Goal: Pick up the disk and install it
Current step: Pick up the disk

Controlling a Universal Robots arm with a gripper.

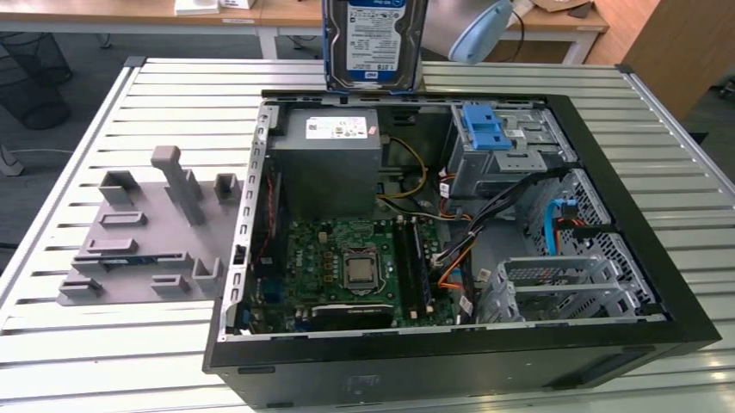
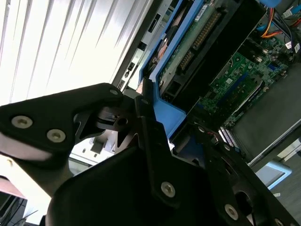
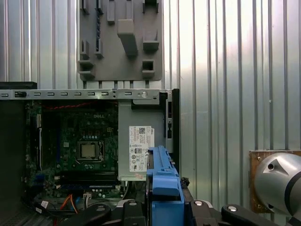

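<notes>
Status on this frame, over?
Gripper shut on the disk. Disk upright above the open computer case, not yet installed. Nothing seen blocking.

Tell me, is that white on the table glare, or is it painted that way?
Glare: in the second wrist view the table washes out to near white while the gripper holding the disk looks dark; in the first wrist view bright bands run along its slats; in the exterior view it shows only a soft sheen.
</notes>
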